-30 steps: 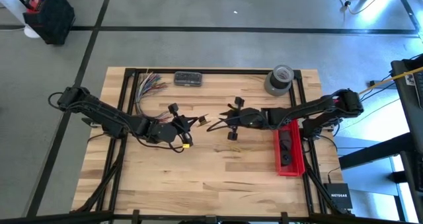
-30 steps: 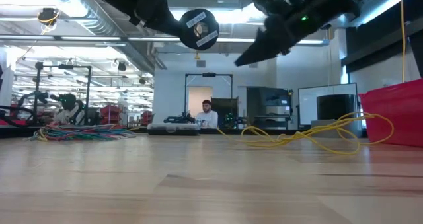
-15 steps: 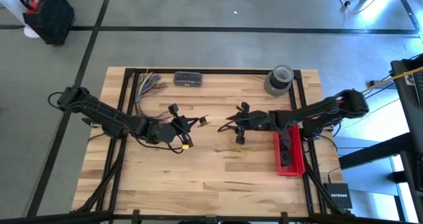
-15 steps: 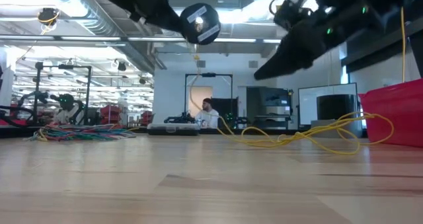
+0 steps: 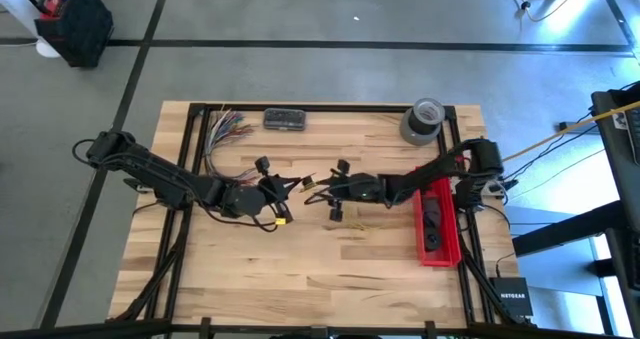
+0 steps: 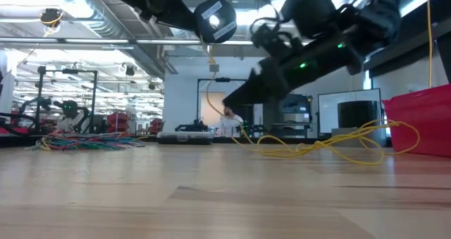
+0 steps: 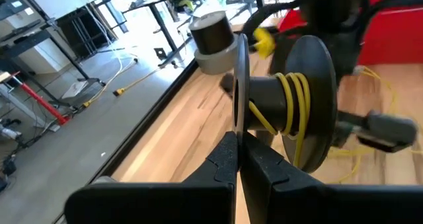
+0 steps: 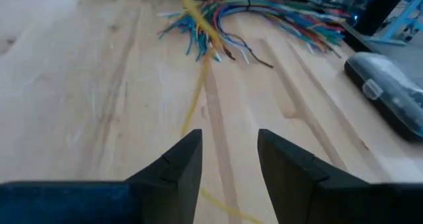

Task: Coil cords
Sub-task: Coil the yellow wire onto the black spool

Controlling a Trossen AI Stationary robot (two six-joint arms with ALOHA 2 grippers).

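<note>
Left gripper [image 7: 238, 154]: fingers pressed together on the flange of a black spool [image 7: 291, 105] carrying about 3 turns of yellow cord [image 7: 291, 98], held above mid-surface.
Right gripper [image 8: 228, 161]: fingers spread, nothing between them, cord running just ahead; it hangs well below the spool.
Cord location: the loose remainder [image 6: 338, 144] lies looped on the surface [image 5: 330, 269] near the red bin [image 5: 440, 224].
Risk: unguided cord could slide off the spool or snag the multicoloured wires [image 8: 277, 16]; the 2 arms could collide.
Red bin: dark items inside, unidentifiable.
</note>
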